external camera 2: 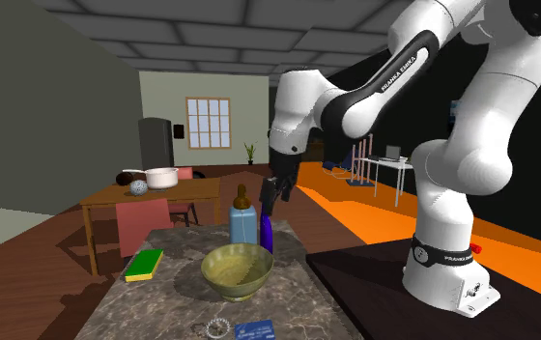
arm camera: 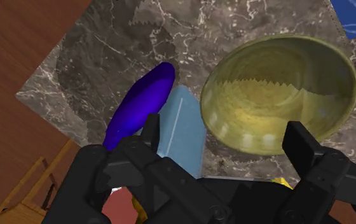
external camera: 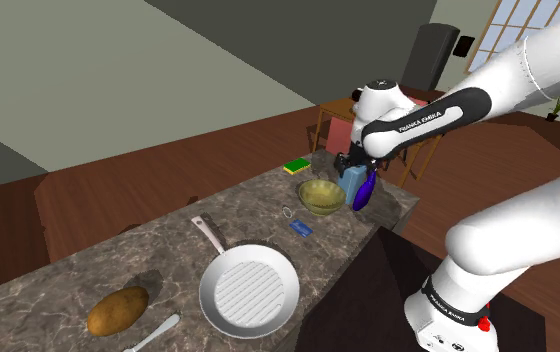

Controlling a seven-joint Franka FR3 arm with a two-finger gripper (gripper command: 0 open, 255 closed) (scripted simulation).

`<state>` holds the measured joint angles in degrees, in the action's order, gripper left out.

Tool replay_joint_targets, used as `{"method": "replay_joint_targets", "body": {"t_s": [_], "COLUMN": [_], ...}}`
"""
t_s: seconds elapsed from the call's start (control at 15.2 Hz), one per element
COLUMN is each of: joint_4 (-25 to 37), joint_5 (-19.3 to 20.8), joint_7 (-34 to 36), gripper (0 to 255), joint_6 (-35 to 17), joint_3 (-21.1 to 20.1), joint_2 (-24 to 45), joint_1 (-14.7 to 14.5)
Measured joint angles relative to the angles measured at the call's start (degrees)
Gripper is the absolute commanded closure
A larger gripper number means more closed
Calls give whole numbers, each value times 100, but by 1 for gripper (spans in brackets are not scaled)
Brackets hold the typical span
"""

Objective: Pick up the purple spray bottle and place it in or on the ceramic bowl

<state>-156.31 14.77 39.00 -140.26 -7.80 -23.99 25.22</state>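
A: Purple spray bottle [arm camera: 142,105] tilted near the tabletop's [external camera: 168,250] far corner, close beside a blue bottle [arm camera: 182,127], bowl [arm camera: 278,83] just next to both.
B: Hand [arm camera: 224,130] open, empty, overhead. Bottle likely light, smooth, slippery; pinch mid-body.

I was looking into a home, an open kitchen and dining room. Near me ran a marble counter [external camera: 88,268] with a frying pan [external camera: 249,290] and a potato [external camera: 118,310] on it. Beyond, on a wooden floor [external camera: 108,190], I saw a dining table [external camera 2: 143,198] with a red-backed chair [external camera 2: 143,224] and a white pot [external camera 2: 161,178]. Far back there was a paned window [external camera 2: 208,123] and a potted plant [external camera 2: 250,152], and off right a desk [external camera 2: 391,164].
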Motion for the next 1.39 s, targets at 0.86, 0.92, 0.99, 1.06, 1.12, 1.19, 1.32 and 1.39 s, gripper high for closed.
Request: {"method": "replay_joint_targets", "body": {"t_s": [0.86, 0.92, 0.99, 1.06, 1.12, 1.19, 1.32, 1.39], "joint_4": [307, 344, 383, 420, 489, 516, 532, 534], "joint_5": [2922, 3087, 3227, 3401, 3598, 3714, 3806, 3818], "joint_7": [3964, 4094, 4192, 4339, 4481, 4569, 4642, 4649], "gripper": [0, 0, 0, 0, 0, 0, 0, 0], "joint_6": [-1586, -1636, -1676, -1721, -1767, -1795, -1817, -1821], "joint_3": [-477, -463, -444, -429, -396, -376, -361, -358], "joint_2": [2129, 2237, 2333, 2445, 2586, 2658, 2709, 2716], "joint_1": [1921, 1956, 1986, 2007, 2035, 2045, 2049, 2051]}}
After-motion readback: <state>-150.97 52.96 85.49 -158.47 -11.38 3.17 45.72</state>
